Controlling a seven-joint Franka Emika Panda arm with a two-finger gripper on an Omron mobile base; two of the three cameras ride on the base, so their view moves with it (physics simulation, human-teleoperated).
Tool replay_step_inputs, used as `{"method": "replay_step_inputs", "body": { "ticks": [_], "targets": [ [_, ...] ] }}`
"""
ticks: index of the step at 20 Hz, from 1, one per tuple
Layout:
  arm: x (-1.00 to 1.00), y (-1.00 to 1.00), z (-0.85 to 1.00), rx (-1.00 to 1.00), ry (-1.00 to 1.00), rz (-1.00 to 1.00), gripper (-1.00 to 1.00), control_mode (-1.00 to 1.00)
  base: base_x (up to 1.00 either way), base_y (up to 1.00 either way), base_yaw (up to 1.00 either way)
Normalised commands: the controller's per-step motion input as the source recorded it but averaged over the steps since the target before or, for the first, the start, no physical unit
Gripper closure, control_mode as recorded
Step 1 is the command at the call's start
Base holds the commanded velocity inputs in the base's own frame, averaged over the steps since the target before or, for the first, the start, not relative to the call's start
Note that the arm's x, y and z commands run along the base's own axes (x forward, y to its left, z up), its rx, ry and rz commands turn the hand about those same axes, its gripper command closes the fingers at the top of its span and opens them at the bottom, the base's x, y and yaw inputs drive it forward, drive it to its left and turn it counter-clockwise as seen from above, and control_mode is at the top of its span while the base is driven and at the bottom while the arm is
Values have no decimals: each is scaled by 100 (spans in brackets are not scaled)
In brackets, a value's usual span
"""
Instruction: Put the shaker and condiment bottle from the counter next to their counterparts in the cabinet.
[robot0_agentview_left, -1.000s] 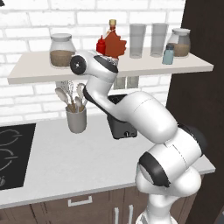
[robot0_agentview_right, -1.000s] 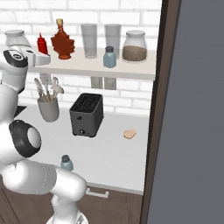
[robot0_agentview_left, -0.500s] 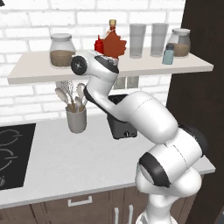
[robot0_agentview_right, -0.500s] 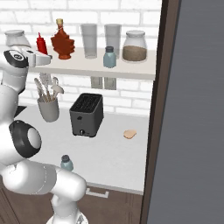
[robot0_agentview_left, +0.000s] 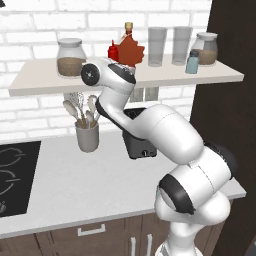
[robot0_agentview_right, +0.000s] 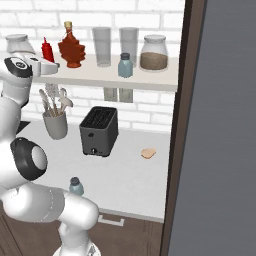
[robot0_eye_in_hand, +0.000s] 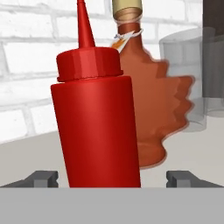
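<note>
The red condiment bottle (robot0_eye_in_hand: 94, 122) stands upright on the pale cabinet shelf (robot0_agentview_left: 125, 81), just left of the maple-leaf syrup bottle (robot0_eye_in_hand: 164, 105). My gripper (robot0_eye_in_hand: 112, 177) is open, with a fingertip on each side of the bottle's base and gaps to both. From the base views, the condiment bottle (robot0_agentview_left: 113, 51) (robot0_agentview_right: 47, 50) and the syrup bottle (robot0_agentview_left: 131, 50) (robot0_agentview_right: 71, 47) sit side by side above my hand (robot0_agentview_right: 47, 66). One blue-grey shaker (robot0_agentview_right: 125, 66) (robot0_agentview_left: 192, 62) is on the shelf. Another shaker (robot0_agentview_right: 76, 186) stands on the counter near its front edge.
Two tall glasses (robot0_agentview_left: 165, 46) and two lidded jars (robot0_agentview_left: 70, 59) (robot0_agentview_right: 154, 52) share the shelf. Below it are a black toaster (robot0_agentview_right: 100, 131), a grey utensil holder (robot0_agentview_left: 87, 135), a small bread piece (robot0_agentview_right: 148, 153) and a cooktop (robot0_agentview_left: 12, 175). A dark panel (robot0_agentview_right: 220, 125) borders the right.
The fingers have spread apart off the red condiment bottle, which stays standing on the shelf. The arm has barely moved.
</note>
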Motion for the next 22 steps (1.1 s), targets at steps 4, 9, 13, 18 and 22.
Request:
{"method": "replay_step_inputs", "body": {
  "ticks": [4, 9, 13, 18, 22],
  "targets": [
    [-2, 0, 0, 3, -2, 0, -100, -100, 0, 0, 0],
    [-10, 0, 0, 5, -4, 0, -100, -100, 0, 0, 0],
    [-14, 0, 0, 4, -4, 0, -100, -100, 0, 0, 0],
    [-17, 0, 2, 5, -4, 1, -100, -100, 0, 0, 0],
    [-21, 0, 8, 4, -2, 1, -100, -100, 0, 0, 0]
  ]
}}
